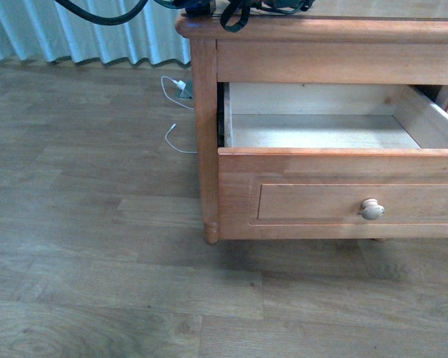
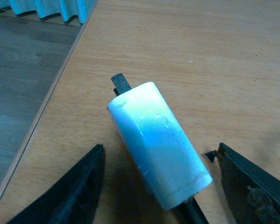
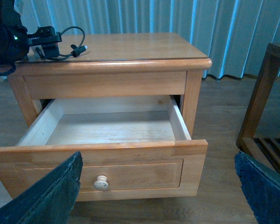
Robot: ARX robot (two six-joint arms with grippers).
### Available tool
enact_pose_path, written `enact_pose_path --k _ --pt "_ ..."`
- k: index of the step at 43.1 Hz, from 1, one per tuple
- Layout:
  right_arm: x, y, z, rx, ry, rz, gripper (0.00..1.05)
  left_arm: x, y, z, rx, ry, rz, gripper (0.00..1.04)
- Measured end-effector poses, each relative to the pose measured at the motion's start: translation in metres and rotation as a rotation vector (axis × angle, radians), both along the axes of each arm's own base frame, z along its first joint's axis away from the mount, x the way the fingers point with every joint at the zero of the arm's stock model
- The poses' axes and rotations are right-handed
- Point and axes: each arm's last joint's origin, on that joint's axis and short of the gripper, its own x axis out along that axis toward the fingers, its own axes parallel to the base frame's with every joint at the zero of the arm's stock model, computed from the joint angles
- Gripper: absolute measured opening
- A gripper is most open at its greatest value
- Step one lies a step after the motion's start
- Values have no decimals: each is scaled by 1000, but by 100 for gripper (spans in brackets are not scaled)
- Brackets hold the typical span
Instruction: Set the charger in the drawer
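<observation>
**Nightstand (image 1: 201,112) with the drawer (image 1: 321,130) drawn out, front view.** The drawer's pale interior is exposed, and a round knob (image 1: 372,209) is set in its panelled front. On the plank floor (image 1: 97,261), at 10 o'clock from the drawer, a thin white cable (image 1: 175,142) is laid beside the nightstand's leg. A pleated curtain (image 1: 82,33) is hung behind it. In the right wrist view, a dark wooden rack (image 3: 263,102) is seen at 3 o'clock from the nightstand, well apart from it.

The charger (image 2: 154,140) is laid on its side on the nightstand's top, at 12 o'clock above the drawer and near one edge. A black cable (image 2: 192,213) is seen leaving its end.

The left arm (image 3: 7,37) is held low over the top. The left gripper (image 2: 158,151) is spread wide, with one finger on either side of the charger and neither seen touching it. The right gripper (image 3: 157,158) is held before the drawer's front, spread wide, with nothing grasped.
</observation>
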Motion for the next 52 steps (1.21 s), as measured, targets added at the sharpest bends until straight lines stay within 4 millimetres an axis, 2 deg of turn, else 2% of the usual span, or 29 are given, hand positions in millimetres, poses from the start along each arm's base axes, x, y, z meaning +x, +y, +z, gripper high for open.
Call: enact_pose_path --k 7,11,14,19,28,33,37,43,47,52 --pt "0 0 0 0 0 0 97 0 0 -1 3 1 0 52" --pt "0 0 0 0 0 0 97 -3 2 -2 4 0 1 32" --pt "0 0 0 0 0 0 97 -7 4 -2 1 -4 -1 24" --pt "0 0 0 0 0 0 97 -20 10 4 -8 -22 -24 23" --pt "0 0 0 0 0 0 97 -59 15 32 -33 -79 -105 23" --pt "0 0 0 0 0 0 97 -82 13 43 -45 -99 -161 23" --pt "0 0 0 0 0 0 97 -104 6 45 -47 -98 -224 23" --pt "0 0 0 0 0 0 97 -125 -10 27 -24 -50 -310 23" --pt "0 0 0 0 0 0 97 -134 -26 3 9 12 -372 23" --pt "0 0 0 0 0 0 97 -135 -42 -27 37 82 -414 23"
